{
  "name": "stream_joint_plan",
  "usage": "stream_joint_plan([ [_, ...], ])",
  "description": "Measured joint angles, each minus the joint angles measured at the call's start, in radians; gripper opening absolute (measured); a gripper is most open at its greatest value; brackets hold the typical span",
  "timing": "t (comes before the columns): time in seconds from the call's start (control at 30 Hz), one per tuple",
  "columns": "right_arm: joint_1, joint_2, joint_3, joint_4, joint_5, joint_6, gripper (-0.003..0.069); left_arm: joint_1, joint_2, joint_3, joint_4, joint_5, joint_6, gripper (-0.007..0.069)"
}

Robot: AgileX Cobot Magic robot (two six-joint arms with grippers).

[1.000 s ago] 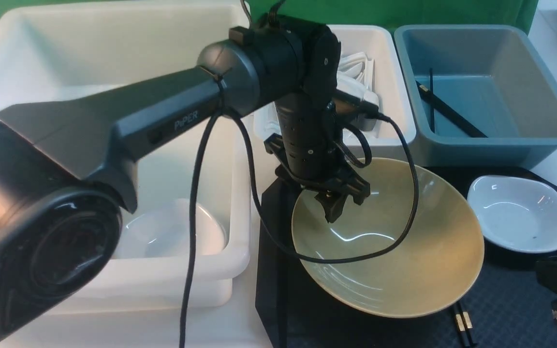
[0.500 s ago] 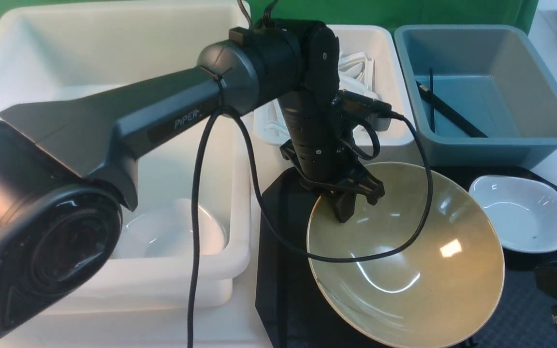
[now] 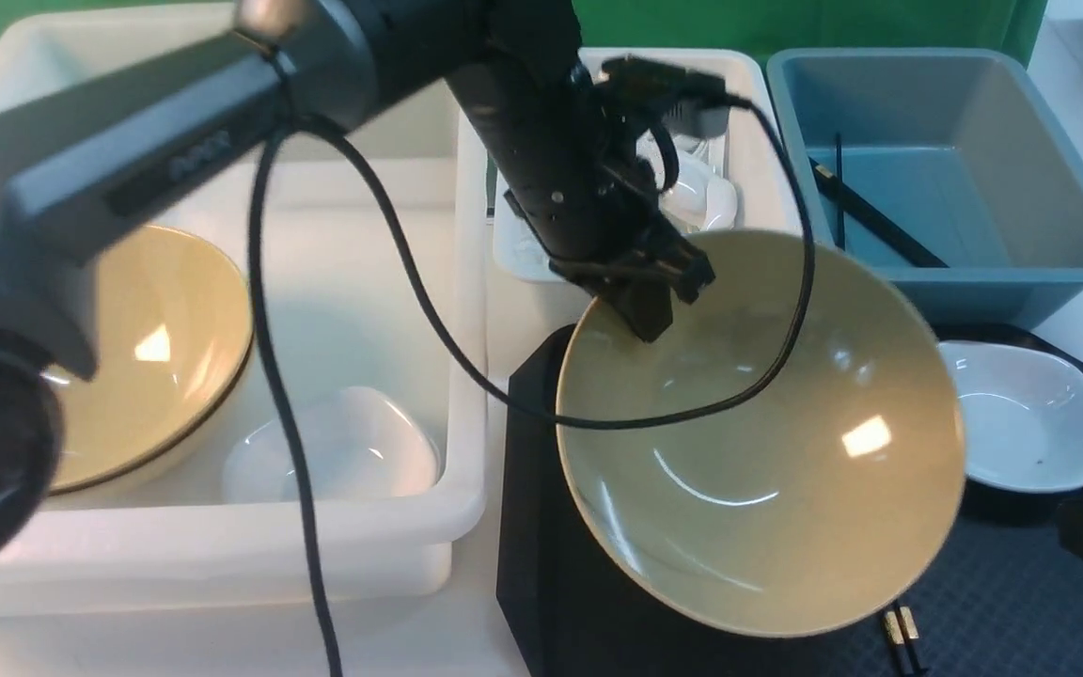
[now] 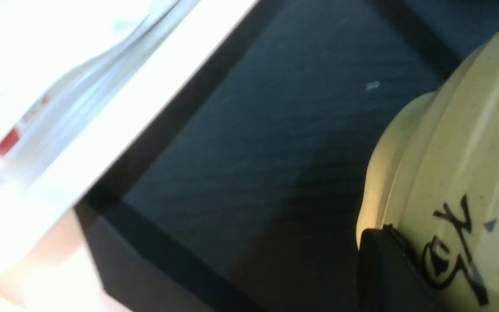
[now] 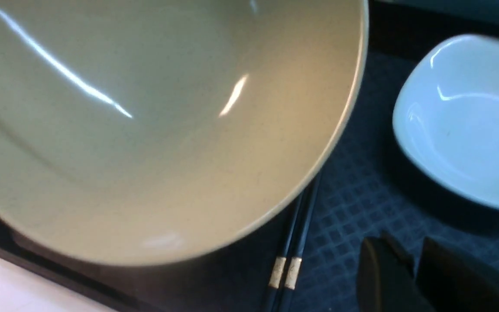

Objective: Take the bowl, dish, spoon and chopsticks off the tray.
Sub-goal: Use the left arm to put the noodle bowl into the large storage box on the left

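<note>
- Green cloth hangs behind a white tabletop (image 3: 222,649), where the black tray (image 3: 532,564) stands in front of three tubs.
- Progress seems early: the bowl (image 3: 758,442) is lifted and tilted over the tray's left side, not yet in any tub.
- The left gripper (image 3: 643,306) pinches the far rim of the bowl.
- The dish (image 3: 1021,423) at the tray's far right corner and the chopsticks (image 3: 901,635) by its near edge are left to clear.
- I cannot find the spoon on the tray.
- The right gripper (image 5: 414,264) hangs near the chopsticks; whether it is spread, I cannot tell.

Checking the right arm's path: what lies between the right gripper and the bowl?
The chopsticks, flat on the tray, running under the bowl rim. The right wrist view shows it.
</note>
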Motion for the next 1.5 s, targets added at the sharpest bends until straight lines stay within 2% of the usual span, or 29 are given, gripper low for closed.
stream_joint_plan([
  [0.1, 0.000, -0.029, 0.000, -0.003, -0.001, -0.002, 0.0151, 0.023, -0.082, -0.001, -0.014, 0.012, 0.027, -0.0001],
  [0.23, 0.000, -0.039, 0.000, -0.004, -0.005, -0.010, 0.0152, 0.136, -0.187, -0.031, -0.012, 0.035, 0.030, -0.0001],
  [0.3, 0.000, -0.039, 0.000, -0.004, -0.005, -0.011, 0.0153, 0.267, -0.269, -0.052, -0.010, 0.027, 0.021, -0.0001],
  [0.33, 0.000, -0.039, 0.000, -0.004, -0.005, -0.011, 0.0153, 0.291, -0.283, -0.053, -0.009, 0.025, 0.020, -0.0001],
  [0.4, 0.000, -0.039, 0.000, -0.004, -0.005, -0.013, 0.0156, 0.444, -0.358, -0.050, -0.001, 0.022, -0.003, -0.0001],
  [0.47, 0.000, -0.039, 0.000, -0.004, -0.005, -0.014, 0.0157, 0.533, -0.395, -0.030, 0.002, 0.022, -0.014, -0.0001],
  [0.6, 0.000, -0.039, 0.000, -0.004, -0.007, -0.014, 0.0161, 0.732, -0.467, 0.133, 0.004, 0.017, -0.029, -0.0001],
  [0.73, 0.000, -0.039, 0.000, -0.004, -0.010, -0.014, 0.0164, 0.840, -0.490, 0.385, 0.006, -0.030, -0.030, -0.0001],
  [0.9, 0.000, -0.039, 0.000, -0.004, -0.020, -0.014, 0.0168, 0.883, -0.494, 0.571, 0.030, -0.205, -0.050, -0.0001],
  [1.03, 0.000, -0.039, 0.001, -0.004, -0.026, -0.014, 0.0168, 0.884, -0.501, 0.639, 0.043, -0.302, -0.085, -0.0001],
  [1.37, 0.000, -0.039, 0.001, -0.004, -0.030, -0.021, 0.0171, 0.887, -0.535, 0.653, 0.067, -0.351, -0.111, -0.0001],
  [1.5, 0.000, -0.039, 0.001, -0.004, -0.030, -0.021, 0.0171, 0.933, -0.585, 0.653, 0.081, -0.324, -0.111, -0.0001],
])
